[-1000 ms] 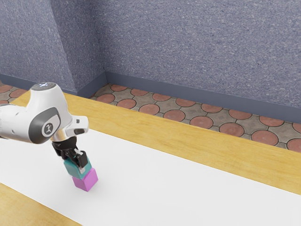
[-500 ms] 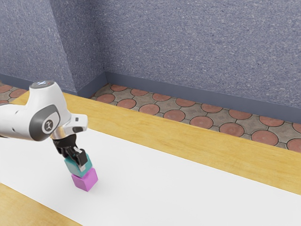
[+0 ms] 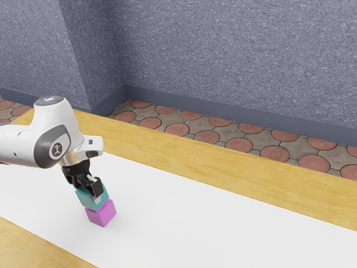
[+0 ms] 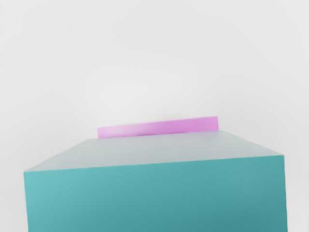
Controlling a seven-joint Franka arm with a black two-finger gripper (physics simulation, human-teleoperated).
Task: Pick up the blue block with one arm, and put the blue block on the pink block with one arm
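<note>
Contact looks made: my hand is clamped on the blue block, which renders more teal than blue, and grips two opposite side faces near the top. The block sits on the pink block, their faces touching as far as I can judge, toward the exterior view's left on the near part of the white surface. The stack is slightly offset. In the wrist view a strip of pink shows past the far edge of the teal top face, though most of the footprint seems supported.

I judge this to be a small, rigid, light cube with flat, smooth faces. It should not deform under the grip, but it could slide if nudged sideways. The parallel side faces, where the hand has it now, are the right place to hold it. Letting go should be a straight opening of the hand, then a vertical lift, so nothing drags the cube off its base.
</note>
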